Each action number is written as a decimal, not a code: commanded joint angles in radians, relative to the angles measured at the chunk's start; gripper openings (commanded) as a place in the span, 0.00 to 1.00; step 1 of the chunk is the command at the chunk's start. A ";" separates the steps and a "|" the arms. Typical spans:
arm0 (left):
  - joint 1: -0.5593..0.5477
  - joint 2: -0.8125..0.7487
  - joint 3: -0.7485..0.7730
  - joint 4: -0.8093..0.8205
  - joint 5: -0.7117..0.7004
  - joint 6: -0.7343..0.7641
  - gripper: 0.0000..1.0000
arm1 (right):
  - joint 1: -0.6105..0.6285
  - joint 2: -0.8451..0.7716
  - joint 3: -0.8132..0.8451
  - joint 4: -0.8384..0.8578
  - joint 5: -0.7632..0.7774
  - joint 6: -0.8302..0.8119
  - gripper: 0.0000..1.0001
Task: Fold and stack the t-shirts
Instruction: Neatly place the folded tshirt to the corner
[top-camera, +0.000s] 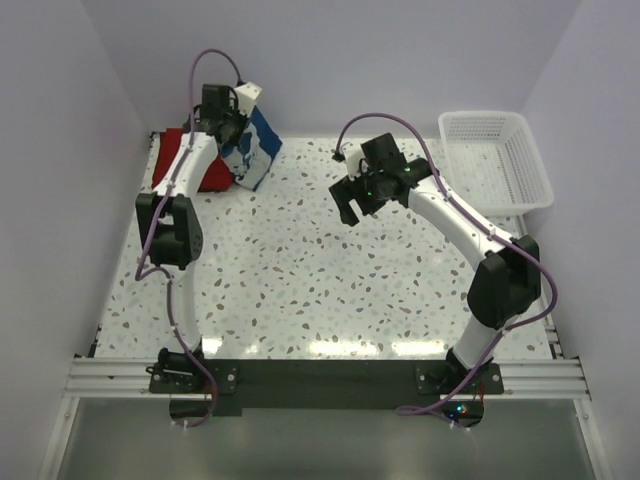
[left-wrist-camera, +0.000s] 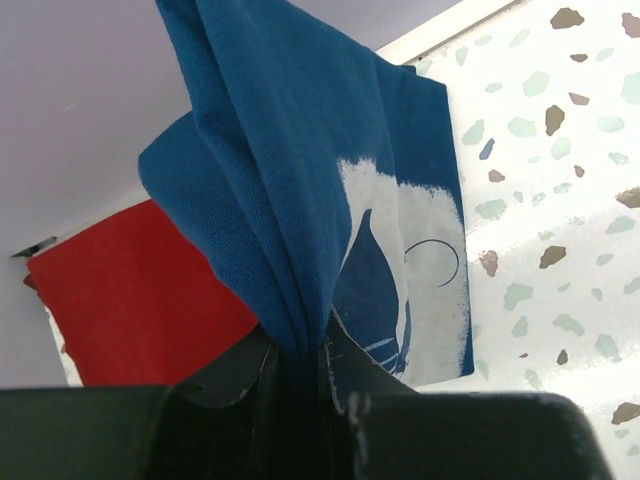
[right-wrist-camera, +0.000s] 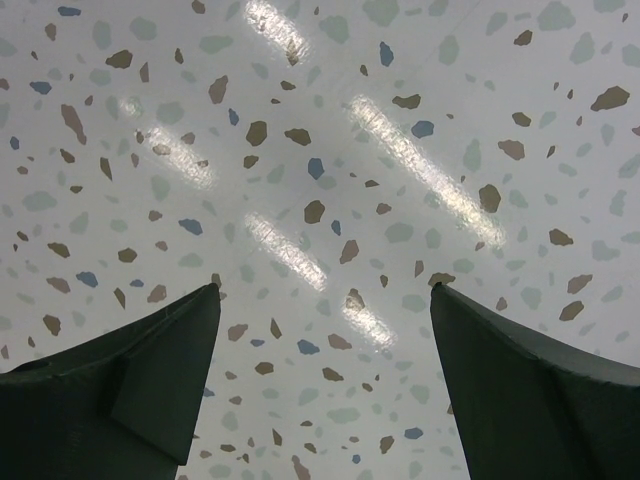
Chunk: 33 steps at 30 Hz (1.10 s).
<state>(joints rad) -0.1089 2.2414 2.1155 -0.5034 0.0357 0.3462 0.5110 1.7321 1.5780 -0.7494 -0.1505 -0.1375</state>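
Near edge, top view: mounting rail (top-camera: 320, 378) with both arm bases lies closest, and the speckled table (top-camera: 300, 270) stretches beyond it.
Far-left corner: left gripper (top-camera: 230, 130) holds the blue t-shirt (top-camera: 262, 140) lifted, with its lower edge apparently down at the table.
Risk at that corner: the hanging hem could drag over the red t-shirt (top-camera: 210, 180) and rumple it if the arm swings low, since the two lie just beside each other.
Mid-table: right gripper (top-camera: 355, 210) hovers over bare surface, well apart from both shirts. A white basket (top-camera: 545, 190) sits at the far right.
Pinch, left wrist view: jaws are narrow, clamped on a bunched fold of the blue t-shirt (left-wrist-camera: 290, 150). The cloth fans out from the fingertips with its white print (left-wrist-camera: 420, 250) facing the lens.
Risk in the pinch: a gathered wad can slide out under its own weight, and cloth gripped bunched will probably land creased rather than flat.
Background there: red t-shirt (left-wrist-camera: 140, 290) lies flat beyond and left of the hanging cloth.
Right wrist view: right gripper (right-wrist-camera: 325, 290) stands wide with only table between its fingers, and no shirt is in sight.
Risk on that side: one pinch alone carries the shirt, so spreading it for a fold likely needs this gripper to cross over.
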 joint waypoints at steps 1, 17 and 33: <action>0.020 -0.117 0.015 0.032 0.003 0.065 0.00 | 0.001 -0.002 -0.001 -0.008 -0.020 0.006 0.89; 0.043 -0.193 0.018 -0.055 0.081 0.047 0.00 | 0.001 0.024 0.030 -0.030 -0.024 0.006 0.89; 0.095 -0.187 0.027 -0.047 0.090 0.056 0.00 | 0.000 0.046 0.040 -0.038 -0.034 0.012 0.89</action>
<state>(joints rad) -0.0456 2.1094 2.1143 -0.6125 0.1169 0.3866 0.5110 1.7782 1.5829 -0.7757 -0.1684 -0.1371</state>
